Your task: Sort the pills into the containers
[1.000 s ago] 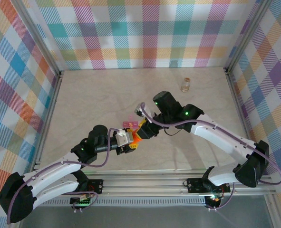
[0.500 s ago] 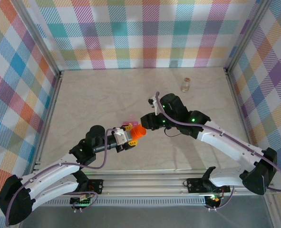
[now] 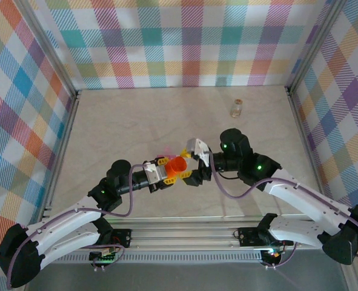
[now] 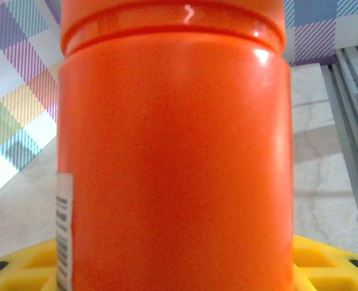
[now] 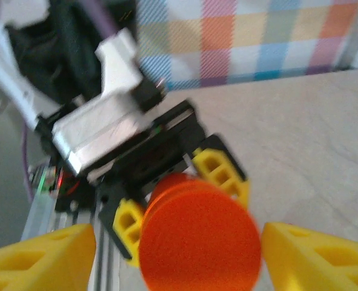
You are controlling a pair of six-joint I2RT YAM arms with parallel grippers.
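Tabletop (image 3: 124, 121) of pale marbled finish, walled by plaid panels (image 3: 185, 42), with metal rail (image 3: 185, 229) along the near edge. Near the far right corner, clear vial (image 3: 237, 108), upright and well apart from both arms. At centre, orange bottle (image 3: 178, 165) held clear of the tabletop and lying on its side, clamped round the body by the left gripper (image 3: 169, 170), with yellow fingers (image 4: 324, 262) pressed to its wall. Facing the bottle's round end, right gripper (image 5: 180, 253), jaws spread to either side of it, nothing held. Just beyond the two grippers, on their far side, pink pill box (image 3: 166, 151) on the tabletop, largely hidden by the bottle and the left gripper; pale pink edge visible, compartments not discernible. Box untouched by either gripper.
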